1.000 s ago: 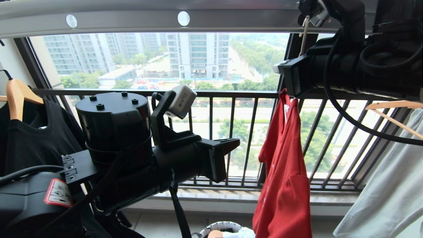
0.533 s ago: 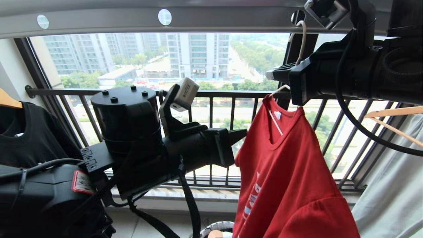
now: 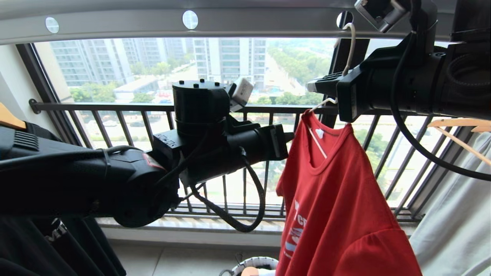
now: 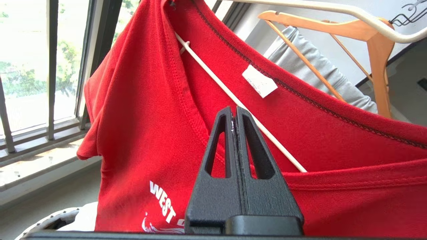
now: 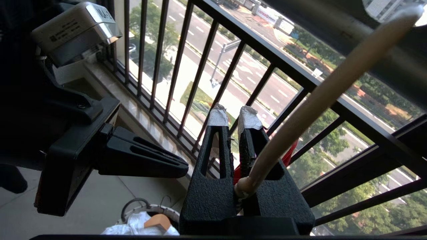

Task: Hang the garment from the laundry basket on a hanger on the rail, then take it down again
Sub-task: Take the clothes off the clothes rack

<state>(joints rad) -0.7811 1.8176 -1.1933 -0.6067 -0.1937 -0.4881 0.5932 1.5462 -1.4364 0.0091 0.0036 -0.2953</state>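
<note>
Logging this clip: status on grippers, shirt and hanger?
Right gripper shut on the hanger neck, hook at the rail. Left gripper shut, empty, at the shirt collar. Shirt on hanger. Nothing in the way.

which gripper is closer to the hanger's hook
Right. The right gripper is shut on the hanger just below its hook, up by the rail. The left gripper is shut, lower down, at the garment collar.

The rail (image 3: 238, 23) carries the hanger (image 3: 350, 46) with the garment (image 3: 337, 207).
</note>
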